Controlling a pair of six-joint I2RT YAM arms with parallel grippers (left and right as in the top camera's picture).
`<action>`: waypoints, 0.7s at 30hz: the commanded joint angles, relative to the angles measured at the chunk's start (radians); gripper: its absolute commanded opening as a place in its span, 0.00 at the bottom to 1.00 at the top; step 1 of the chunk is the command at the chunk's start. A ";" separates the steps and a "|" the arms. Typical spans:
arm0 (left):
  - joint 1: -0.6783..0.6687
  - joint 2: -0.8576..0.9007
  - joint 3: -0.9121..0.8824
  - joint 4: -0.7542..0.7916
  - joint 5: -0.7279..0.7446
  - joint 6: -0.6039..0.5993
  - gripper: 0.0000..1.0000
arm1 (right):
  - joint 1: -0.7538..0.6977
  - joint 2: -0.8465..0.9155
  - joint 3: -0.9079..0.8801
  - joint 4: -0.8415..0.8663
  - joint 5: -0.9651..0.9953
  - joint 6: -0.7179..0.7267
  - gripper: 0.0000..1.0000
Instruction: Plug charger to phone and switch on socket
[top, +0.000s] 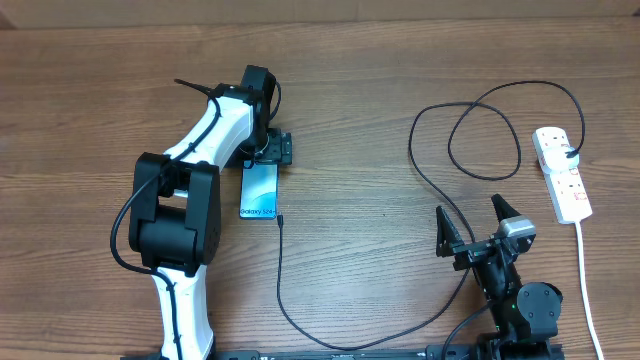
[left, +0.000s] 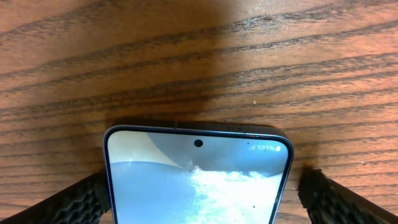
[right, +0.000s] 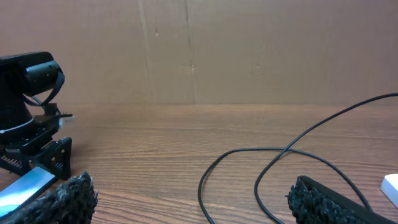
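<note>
While the left gripper (top: 266, 157) is straddling the phone's (top: 260, 190) far end, its fingers (left: 81, 200) are flanking both edges; clamping cannot be confirmed. The charger (top: 278, 270) tip is lying beside the phone's near corner, contact unclear. The right gripper (top: 475, 228) is hovering, jaws spread, empty. The socket (top: 562, 172) is lying far right.

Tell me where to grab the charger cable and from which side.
Grip the charger just behind its connector tip, which lies flat beside the phone's lower right corner. Come from above on the right, fingers across the straight cable; the left gripper straddles the phone.
</note>
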 joint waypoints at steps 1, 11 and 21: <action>-0.006 0.066 -0.034 0.000 -0.020 -0.006 0.94 | 0.003 0.000 -0.010 0.003 0.007 -0.005 1.00; -0.006 0.066 -0.034 0.016 -0.021 -0.006 0.94 | 0.003 0.000 -0.010 0.003 0.007 -0.005 1.00; -0.006 0.066 -0.035 0.016 -0.020 -0.006 0.88 | 0.003 0.000 -0.010 0.003 0.007 -0.005 1.00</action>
